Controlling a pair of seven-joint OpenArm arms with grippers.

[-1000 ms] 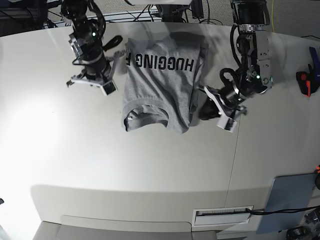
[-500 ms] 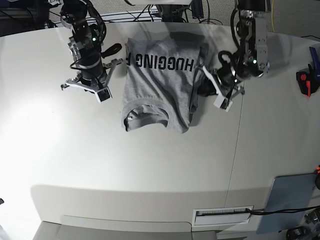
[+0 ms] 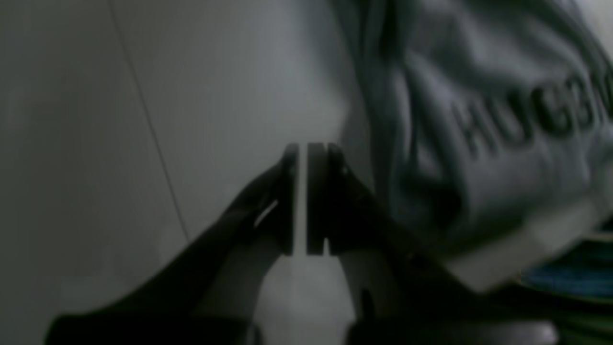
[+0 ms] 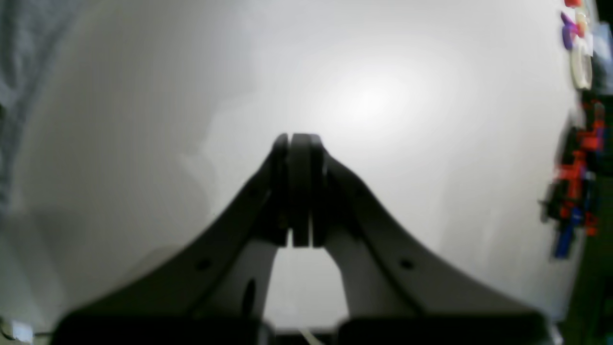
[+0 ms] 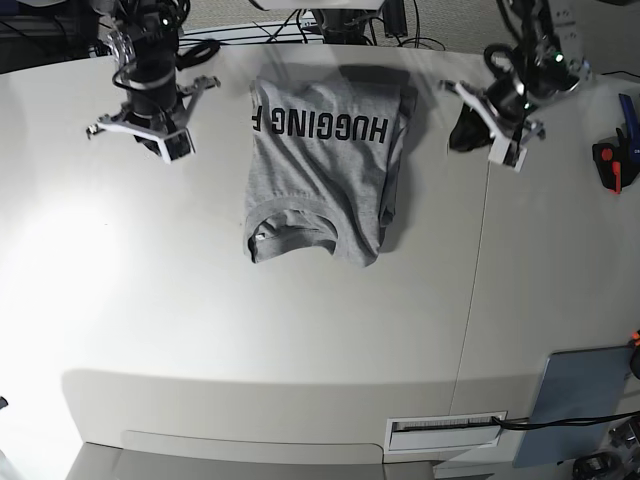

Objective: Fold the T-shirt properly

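Observation:
The heather-grey T-shirt (image 5: pixel 320 165) lies folded into a rectangle at the back middle of the white table, with "HUGGING F" printed across its far half and the collar at the near edge. My left gripper (image 5: pixel 463 130) hangs to the right of the shirt, apart from it. In the left wrist view its fingers (image 3: pixel 302 148) stand almost together with a thin slit between them, empty, and the shirt (image 3: pixel 479 143) lies just to their right. My right gripper (image 5: pixel 150 122) is left of the shirt, shut and empty (image 4: pixel 299 139). Shirt fabric (image 4: pixel 19 72) shows at that view's left edge.
A red and black tool (image 5: pixel 608 165) and a blue item (image 5: pixel 630 115) lie at the table's right edge. A grey-blue pad (image 5: pixel 585 400) sits at the front right. A table seam (image 5: pixel 478 270) runs front to back. Blurred red and blue tools (image 4: pixel 572 191) show in the right wrist view.
Both arms have drawn back from the shirt toward the table's rear: the left gripper up and right from the shirt's right edge, the right gripper up and left. The shirt has not moved.

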